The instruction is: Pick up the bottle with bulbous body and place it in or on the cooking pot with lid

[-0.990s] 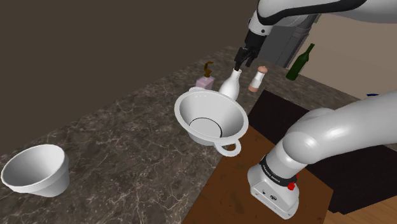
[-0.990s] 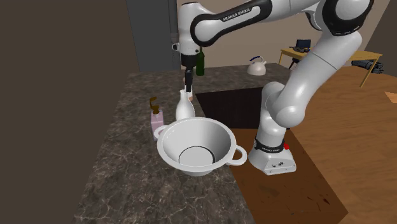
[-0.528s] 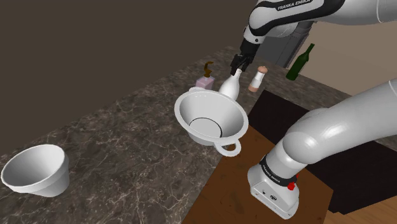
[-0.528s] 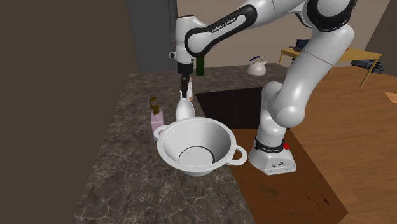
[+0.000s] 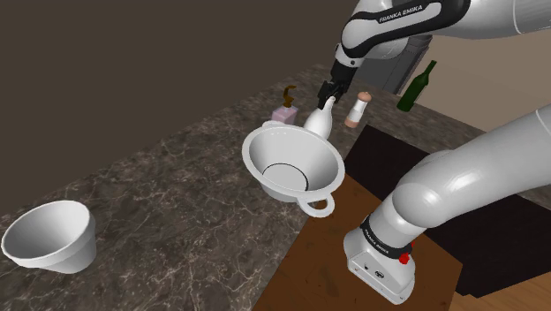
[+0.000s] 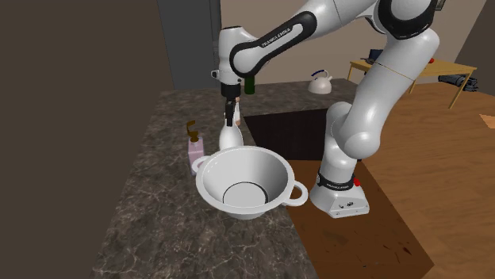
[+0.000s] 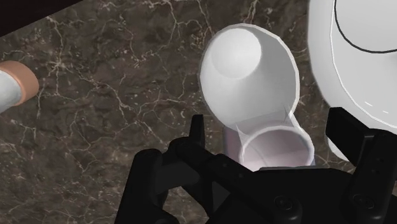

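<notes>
The dark, white-veined stone worktop [image 5: 168, 203] bears a smooth white flaring pot [image 5: 320, 168] with loop handles. At its one o'clock in the shoulder view stands the bottle [image 5: 319, 122], plain white, round-bellied, narrow-necked; the black jaws straddle that neck, parted, gripping nothing.

bottles [image 5: 317, 124] [image 5: 357, 110] [image 5: 417, 88]: 2 (one green) | soap dispenser [image 5: 283, 115]: 1 | pot [image 5: 265, 163]: 1 | bowl [image 5: 53, 234]: 1

Upright white bulbous bottle [image 5: 318, 124] beside white pot [image 5: 265, 155]
</notes>
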`<state>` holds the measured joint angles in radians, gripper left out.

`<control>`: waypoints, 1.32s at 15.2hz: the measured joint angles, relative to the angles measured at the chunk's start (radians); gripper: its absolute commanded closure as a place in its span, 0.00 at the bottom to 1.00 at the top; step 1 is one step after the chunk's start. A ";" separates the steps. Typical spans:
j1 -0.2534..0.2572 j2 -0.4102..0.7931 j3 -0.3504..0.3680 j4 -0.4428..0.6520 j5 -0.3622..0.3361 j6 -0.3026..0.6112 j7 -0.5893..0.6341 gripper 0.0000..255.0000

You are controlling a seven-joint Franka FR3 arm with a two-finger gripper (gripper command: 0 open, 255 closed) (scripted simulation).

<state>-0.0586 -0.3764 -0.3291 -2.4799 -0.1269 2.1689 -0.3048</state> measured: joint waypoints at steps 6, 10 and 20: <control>0.000 0.000 0.000 0.000 0.000 0.000 0.000 1.00; 0.000 0.000 0.000 0.000 0.000 0.000 0.000 1.00; 0.001 -0.031 0.012 0.058 0.000 -0.089 0.005 1.00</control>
<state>-0.0581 -0.4079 -0.3172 -2.4216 -0.1265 2.0796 -0.2995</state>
